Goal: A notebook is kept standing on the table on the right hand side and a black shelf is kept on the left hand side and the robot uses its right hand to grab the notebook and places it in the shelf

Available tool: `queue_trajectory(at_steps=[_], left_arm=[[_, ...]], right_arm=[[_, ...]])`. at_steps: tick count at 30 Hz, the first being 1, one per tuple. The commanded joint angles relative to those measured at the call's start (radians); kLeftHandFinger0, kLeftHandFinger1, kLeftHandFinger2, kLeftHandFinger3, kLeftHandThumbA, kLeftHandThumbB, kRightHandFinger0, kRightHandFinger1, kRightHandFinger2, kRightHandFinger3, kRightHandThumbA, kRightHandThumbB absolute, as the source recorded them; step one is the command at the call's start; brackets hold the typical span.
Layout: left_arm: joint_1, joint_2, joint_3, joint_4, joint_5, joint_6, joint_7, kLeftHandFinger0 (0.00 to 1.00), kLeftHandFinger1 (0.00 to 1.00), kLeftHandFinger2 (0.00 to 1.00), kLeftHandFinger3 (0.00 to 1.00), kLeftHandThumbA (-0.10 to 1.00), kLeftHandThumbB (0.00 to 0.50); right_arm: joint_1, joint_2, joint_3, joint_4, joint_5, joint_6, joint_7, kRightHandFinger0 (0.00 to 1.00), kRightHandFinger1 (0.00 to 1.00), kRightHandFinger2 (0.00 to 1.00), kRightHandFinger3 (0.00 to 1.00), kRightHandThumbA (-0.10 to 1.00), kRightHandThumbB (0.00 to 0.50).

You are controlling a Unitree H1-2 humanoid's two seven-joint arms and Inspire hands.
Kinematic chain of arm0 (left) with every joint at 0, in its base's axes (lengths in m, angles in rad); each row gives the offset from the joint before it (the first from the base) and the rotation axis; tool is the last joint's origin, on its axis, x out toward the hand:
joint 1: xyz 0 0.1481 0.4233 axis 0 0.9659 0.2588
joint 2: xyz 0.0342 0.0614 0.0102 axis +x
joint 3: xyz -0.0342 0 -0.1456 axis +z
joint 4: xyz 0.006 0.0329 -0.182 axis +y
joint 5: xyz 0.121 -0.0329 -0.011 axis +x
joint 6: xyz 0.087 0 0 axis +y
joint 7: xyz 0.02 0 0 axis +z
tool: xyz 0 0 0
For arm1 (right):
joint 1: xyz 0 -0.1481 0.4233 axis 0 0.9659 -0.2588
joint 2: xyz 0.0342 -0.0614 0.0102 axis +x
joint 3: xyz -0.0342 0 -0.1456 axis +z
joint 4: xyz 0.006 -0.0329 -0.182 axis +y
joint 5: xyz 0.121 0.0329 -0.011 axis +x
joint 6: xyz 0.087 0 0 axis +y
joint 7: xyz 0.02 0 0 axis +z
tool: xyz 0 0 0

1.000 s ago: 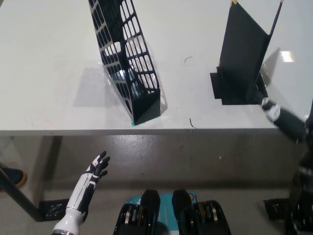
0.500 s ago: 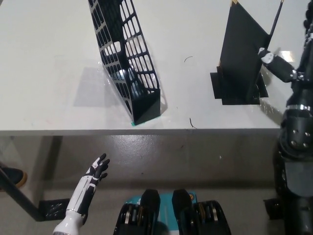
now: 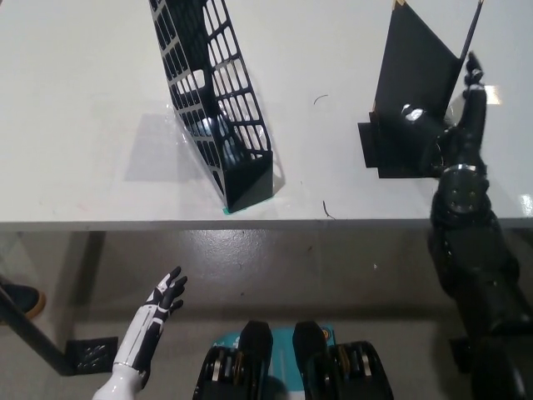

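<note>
Head view shows the task barely begun: the notebook [image 3: 412, 92] stands upright on its black base on the right of the bench [image 3: 83, 125], well apart from the empty black shelf [image 3: 218, 108] to its left, so grasping, carrying and placing are all left. My right hand [image 3: 454, 125] is raised against the notebook's right edge, fingers pointing up beside it, though I cannot tell whether they have closed; my left hand [image 3: 162, 300] rests below the bench edge, fingers spread, holding nothing
</note>
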Motion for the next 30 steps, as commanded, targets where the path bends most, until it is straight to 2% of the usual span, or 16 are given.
queue_trajectory(at_steps=[1,2,3,4,5,6,7,8,11,15,18,20,22,26,28,30], left_arm=[[-0.001,0.004,0.007,-0.026,0.004,-0.043,0.008,1.00,1.00,1.00,1.00,1.00,0.118],[-0.001,0.003,0.008,-0.025,0.003,-0.043,0.008,1.00,1.00,1.00,1.00,1.00,0.117],[-0.001,0.003,0.008,-0.027,0.002,-0.040,0.006,1.00,1.00,1.00,1.00,1.00,0.122],[-0.004,0.003,0.008,-0.026,-0.005,-0.040,0.002,1.00,1.00,1.00,1.00,1.00,0.118],[-0.011,0.003,0.008,-0.022,-0.011,-0.041,-0.002,1.00,1.00,1.00,1.00,1.00,0.121],[-0.014,0.005,0.009,-0.023,-0.011,-0.040,-0.003,1.00,1.00,1.00,1.00,1.00,0.114],[-0.014,0.005,0.009,-0.025,-0.013,-0.039,-0.004,1.00,1.00,1.00,1.00,1.00,0.113],[-0.018,0.006,0.012,-0.027,-0.017,-0.033,-0.004,1.00,1.00,1.00,1.00,1.00,0.108],[-0.016,0.004,0.013,-0.034,-0.013,-0.031,0.000,1.00,1.00,1.00,1.00,1.00,0.097],[-0.018,0.004,0.012,-0.028,-0.013,-0.033,-0.001,1.00,1.00,1.00,1.00,1.00,0.119],[-0.020,0.003,0.014,-0.023,-0.013,-0.034,0.001,1.00,1.00,1.00,1.00,1.00,0.123],[-0.020,0.004,0.012,-0.023,-0.004,-0.034,0.005,1.00,1.00,1.00,1.00,1.00,0.132],[-0.019,0.010,0.013,-0.027,0.002,-0.031,0.006,1.00,1.00,1.00,1.00,1.00,0.139],[-0.019,0.011,0.013,-0.024,0.001,-0.033,0.004,1.00,1.00,1.00,1.00,1.00,0.144],[-0.020,0.011,0.014,-0.024,0.000,-0.031,0.004,1.00,1.00,1.00,1.00,1.00,0.150],[-0.020,0.010,0.014,-0.027,0.004,-0.023,0.007,1.00,1.00,1.00,1.00,1.00,0.156]], right_arm=[[-0.124,-0.004,-0.077,0.104,0.172,-0.109,0.059,1.00,1.00,1.00,1.00,1.00,0.375],[-0.138,0.001,-0.111,0.123,0.212,-0.125,0.073,1.00,1.00,1.00,1.00,0.94,0.381],[-0.159,0.001,-0.114,0.142,0.198,-0.119,0.009,1.00,1.00,1.00,1.00,0.86,0.334],[-0.177,0.001,-0.120,0.153,0.190,-0.115,-0.051,0.72,0.69,0.84,0.96,0.71,0.351],[-0.210,0.002,-0.130,0.159,0.178,-0.117,-0.169,0.16,0.16,0.30,0.45,0.33,0.159],[-0.222,0.002,-0.127,0.157,0.168,-0.132,-0.206,0.01,0.01,0.06,0.16,0.08,0.169],[-0.227,0.001,-0.123,0.156,0.162,-0.150,-0.216,0.00,0.00,0.08,0.13,-0.06,0.180],[-0.236,0.003,-0.124,0.148,0.167,-0.177,-0.214,0.00,0.00,0.10,0.13,-0.10,0.152],[-0.226,0.011,-0.093,0.085,0.143,-0.196,-0.219,0.00,0.00,0.29,0.39,-0.10,0.117],[-0.204,0.020,-0.056,-0.001,0.121,-0.196,-0.234,0.00,0.00,0.37,0.54,-0.10,0.114],[-0.195,0.016,-0.022,-0.037,0.093,-0.196,-0.266,0.00,0.00,0.36,0.53,-0.10,0.114],[-0.193,0.012,-0.001,-0.053,0.076,-0.196,-0.285,0.00,0.00,0.31,0.38,-0.10,0.121],[-0.189,0.007,0.029,-0.085,0.048,-0.196,-0.310,0.00,0.00,0.31,0.32,-0.10,0.113],[-0.167,0.014,0.060,-0.204,0.035,-0.192,-0.294,0.00,0.00,0.37,0.42,-0.10,0.053],[-0.146,0.013,0.109,-0.297,-0.042,-0.192,-0.314,0.00,0.00,0.34,0.46,-0.10,0.046],[-0.111,0.026,0.141,-0.454,-0.059,-0.116,-0.280,0.00,0.00,0.34,0.52,-0.10,0.053]])
